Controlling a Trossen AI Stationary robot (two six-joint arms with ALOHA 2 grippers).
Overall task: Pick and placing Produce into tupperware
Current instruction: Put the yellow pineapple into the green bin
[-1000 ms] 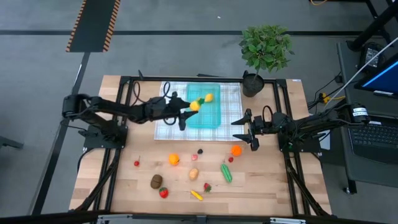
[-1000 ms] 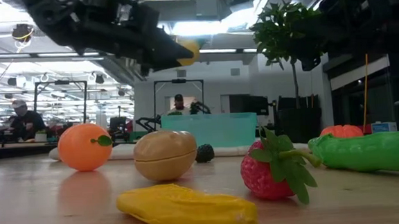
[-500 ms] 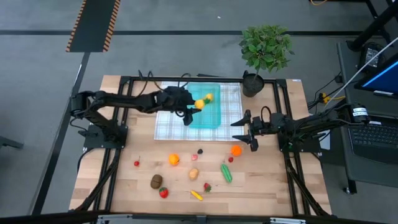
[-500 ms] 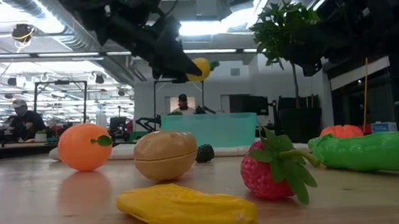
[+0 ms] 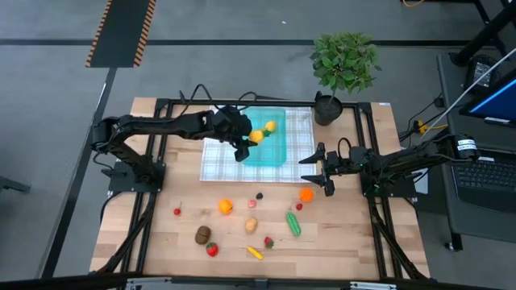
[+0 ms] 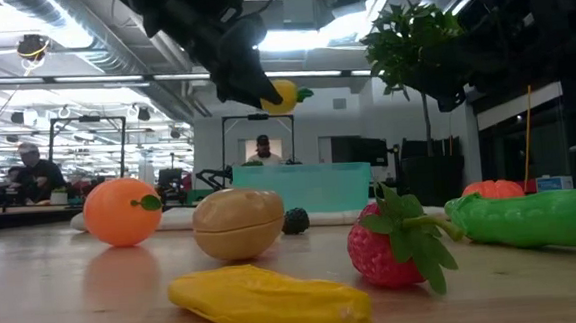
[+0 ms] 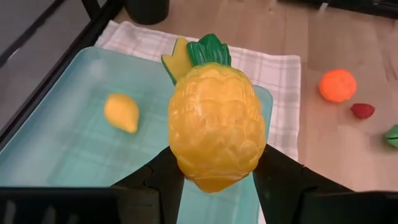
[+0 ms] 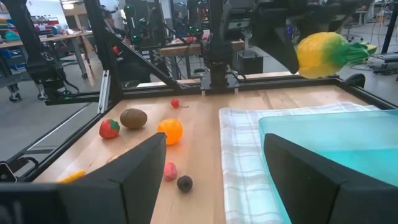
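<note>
Left side first: the left gripper (image 5: 247,143) hangs in the air over the teal tupperware (image 5: 278,155), jaws closed around a toy pineapple (image 7: 216,124), yellow body pinched between the two dark fingers (image 7: 281,175), green crown pointing away from the wrist. In the low view the pineapple (image 6: 282,95) rides well above the container's translucent wall (image 6: 305,189), clear of it. Already inside the tupperware, at about 1 o'clock from the pineapple in the overhead view, lies a yellow lemon (image 5: 272,126). The tupperware sits on a white-and-grey checked cloth (image 5: 218,165), with a potted plant (image 5: 345,63) off at the table's 1 o'clock corner.

On the bare wood toward 6 o'clock, the rest of the produce lies scattered: a small red cherry (image 5: 177,211), a brown kiwi (image 5: 203,234), a strawberry (image 5: 212,250), an orange (image 5: 226,206), a tan potato (image 5: 251,225), a yellow piece (image 5: 255,252), another strawberry (image 5: 268,242), a dark berry (image 5: 260,195), a green cucumber (image 5: 293,223) and a second orange (image 5: 306,194).

Over to the right: the right gripper (image 5: 315,170) waits just past the cloth's 3 o'clock edge, above that second orange, fingers (image 8: 134,174) spread wide and holding nothing.
</note>
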